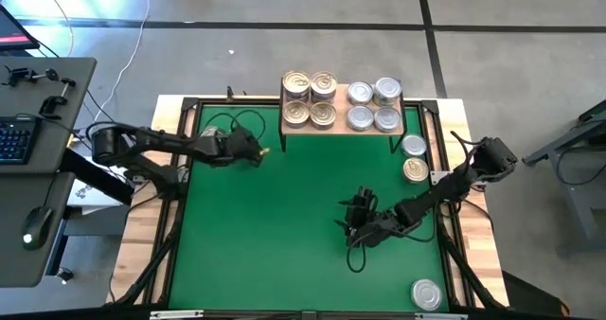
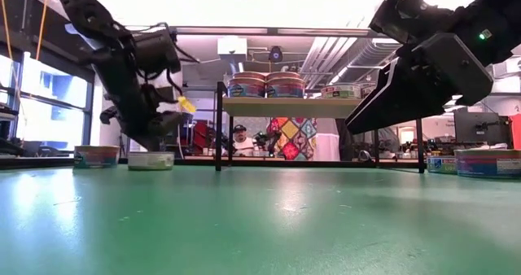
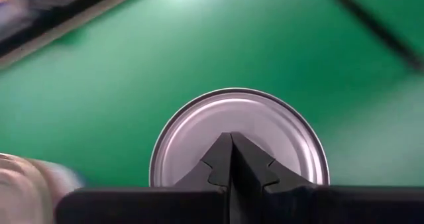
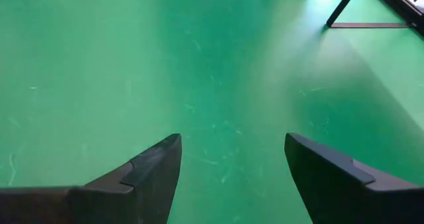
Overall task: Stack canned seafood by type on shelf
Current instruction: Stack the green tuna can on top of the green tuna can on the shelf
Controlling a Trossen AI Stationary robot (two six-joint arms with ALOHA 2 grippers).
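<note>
The shelf (image 1: 342,131) stands at the mat's far edge on black legs. Gold-lidded tins (image 1: 310,99) sit on its left half and silver-lidded tins (image 1: 373,105) on its right. My left gripper (image 3: 232,134) is shut, pointing down over a silver-lidded tin (image 3: 192,128) that sits flat on the mat's far-left part (image 2: 151,160). In the high view the arm hides this tin. A second tin (image 2: 95,156) sits beside it. My right gripper (image 4: 232,141) is open and hovers over bare mat right of centre (image 1: 352,218). My left gripper has its shut fingertips (image 3: 222,144) over the middle of the silver tin's lid (image 3: 199,118), coming from above. I cannot tell whether they touch the lid or hover just over it. The tin sits flat on the mat.
Loose tins lie on the mat's right side: a silver one (image 1: 414,147), a gold one (image 1: 415,170) and a silver one near the right front corner (image 1: 426,293). The green mat (image 1: 284,235) is bare between the arms. A desk with a keyboard (image 1: 14,138) stands to the left.
</note>
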